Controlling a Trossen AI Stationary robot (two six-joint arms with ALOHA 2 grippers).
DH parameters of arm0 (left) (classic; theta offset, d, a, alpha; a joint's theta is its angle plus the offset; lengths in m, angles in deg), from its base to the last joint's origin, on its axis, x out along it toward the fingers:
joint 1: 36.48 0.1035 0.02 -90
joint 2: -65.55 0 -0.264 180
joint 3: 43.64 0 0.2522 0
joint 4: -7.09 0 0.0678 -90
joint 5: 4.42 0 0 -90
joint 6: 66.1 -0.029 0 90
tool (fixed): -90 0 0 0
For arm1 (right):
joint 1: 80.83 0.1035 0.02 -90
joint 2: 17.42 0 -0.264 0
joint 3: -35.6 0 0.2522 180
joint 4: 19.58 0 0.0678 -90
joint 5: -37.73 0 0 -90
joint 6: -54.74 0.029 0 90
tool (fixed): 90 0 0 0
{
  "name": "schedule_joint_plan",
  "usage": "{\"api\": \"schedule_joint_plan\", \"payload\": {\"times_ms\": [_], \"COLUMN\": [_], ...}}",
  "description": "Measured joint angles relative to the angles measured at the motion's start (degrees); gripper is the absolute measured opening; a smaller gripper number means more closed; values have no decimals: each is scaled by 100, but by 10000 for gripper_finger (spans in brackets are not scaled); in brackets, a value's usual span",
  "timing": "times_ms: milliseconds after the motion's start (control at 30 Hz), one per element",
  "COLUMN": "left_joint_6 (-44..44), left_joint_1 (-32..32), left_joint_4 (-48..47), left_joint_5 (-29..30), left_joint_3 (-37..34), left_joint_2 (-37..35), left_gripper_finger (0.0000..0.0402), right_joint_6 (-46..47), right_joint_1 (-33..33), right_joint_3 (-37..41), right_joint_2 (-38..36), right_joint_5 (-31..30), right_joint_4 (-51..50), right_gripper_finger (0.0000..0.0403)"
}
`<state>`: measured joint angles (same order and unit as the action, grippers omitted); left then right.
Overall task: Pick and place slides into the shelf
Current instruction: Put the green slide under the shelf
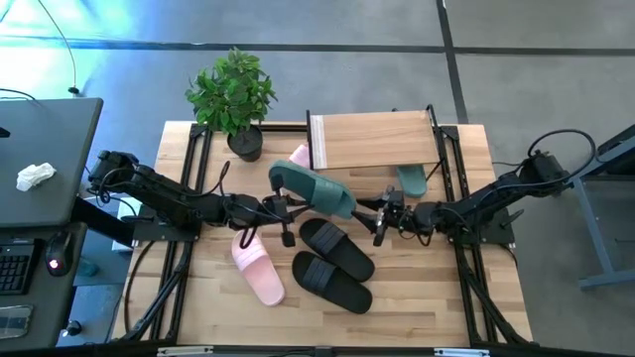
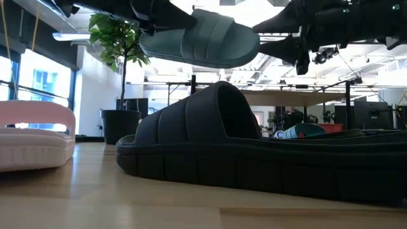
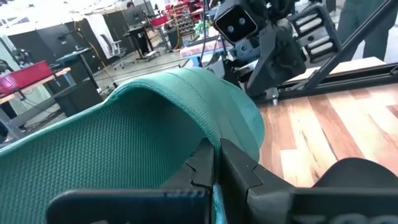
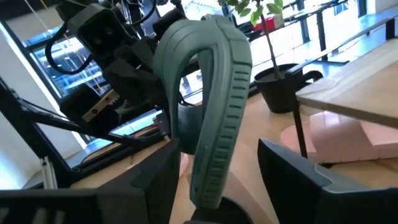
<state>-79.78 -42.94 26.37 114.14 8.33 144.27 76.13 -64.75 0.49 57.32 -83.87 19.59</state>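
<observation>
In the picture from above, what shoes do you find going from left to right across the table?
Pink slide on the table → teal slide held up by the left gripper → the two black slides → teal slide under the shelf.

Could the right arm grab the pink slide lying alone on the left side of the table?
Probably not easily. The pink slide lies under the left arm's side, and the two black slides sit between it and the right gripper. The left gripper, holding the teal slide, is also nearby.
</observation>
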Motion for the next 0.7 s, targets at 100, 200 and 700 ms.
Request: {"api": "schedule_joint_plan", "payload": {"times_ms": [100,200,700], "left_joint_6": [1,1,5], "left_joint_1": [0,0,-4], "left_joint_4": [9,15,7], "left_joint_5": [0,0,24], "left_joint_3": [0,1,-2], "left_joint_2": [0,0,-17], "left_gripper_finger": [0,0,0], "right_joint_6": [70,67,-241], "right_joint_1": [-32,-86,-492], "right_joint_3": [-2,-2,-746], "right_joint_2": [0,0,0], "right_joint_5": [14,14,332], "right_joint_4": [-68,-83,-1323], "right_gripper_finger": [187,170,28]}}
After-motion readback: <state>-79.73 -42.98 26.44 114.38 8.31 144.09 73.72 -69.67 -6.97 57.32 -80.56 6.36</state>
